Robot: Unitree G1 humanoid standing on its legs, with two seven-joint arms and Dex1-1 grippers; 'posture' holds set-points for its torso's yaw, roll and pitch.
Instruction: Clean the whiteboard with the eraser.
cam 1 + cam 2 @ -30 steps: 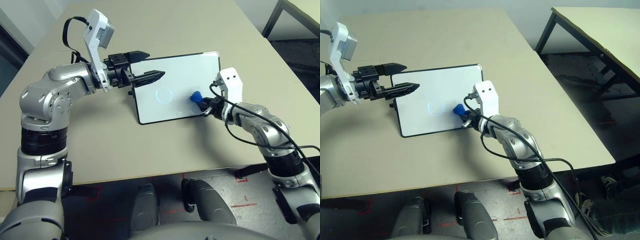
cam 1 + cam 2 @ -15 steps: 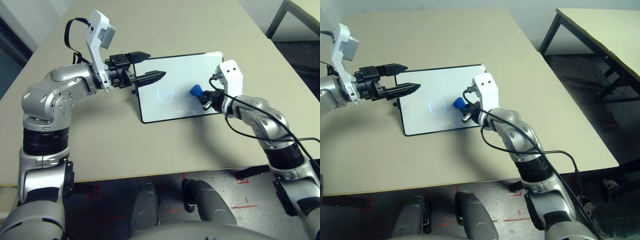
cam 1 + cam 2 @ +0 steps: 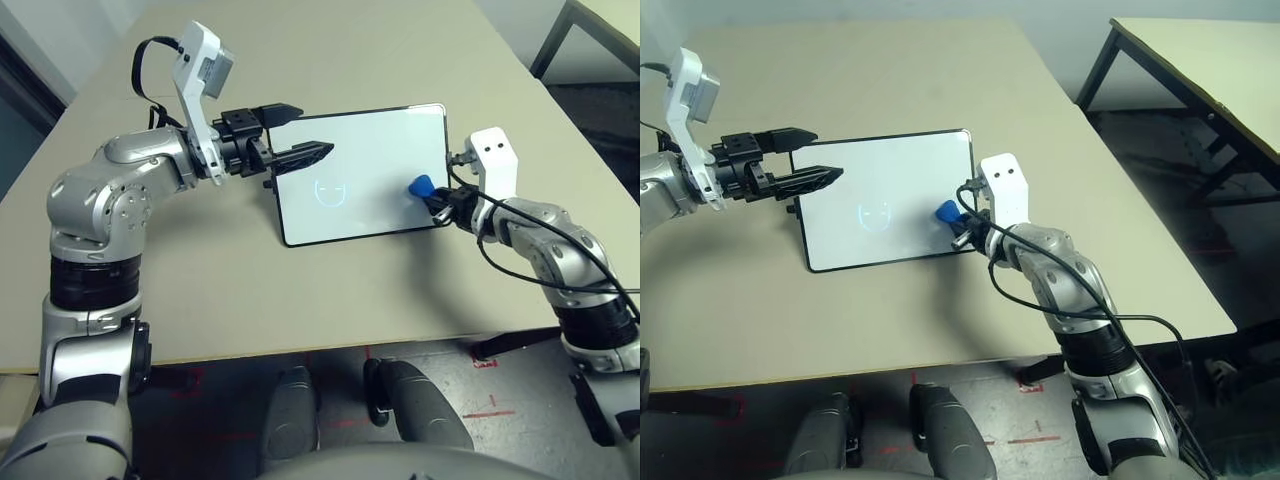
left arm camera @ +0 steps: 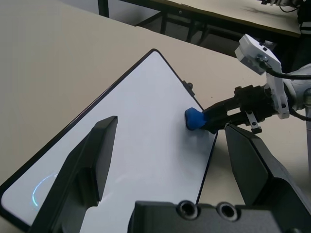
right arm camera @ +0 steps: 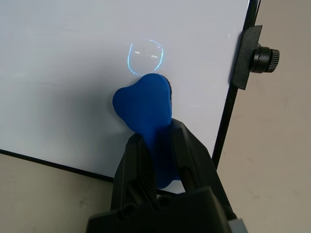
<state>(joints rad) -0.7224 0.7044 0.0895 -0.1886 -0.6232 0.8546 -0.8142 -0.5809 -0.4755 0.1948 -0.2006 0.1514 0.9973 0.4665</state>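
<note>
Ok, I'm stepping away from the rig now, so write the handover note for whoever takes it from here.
Right gripper: shut on the eraser, which rests on the whiteboard near its right edge.
Left gripper: open, holding nothing, hovering over the board's left end.
Whiteboard lies flat on the table.
Done: eraser picked up and on the board.
The bluish circle is a reflection, not a mark.

Right gripper (image 3: 958, 225) presses eraser (image 3: 946, 212) onto whiteboard (image 3: 890, 180).
</note>
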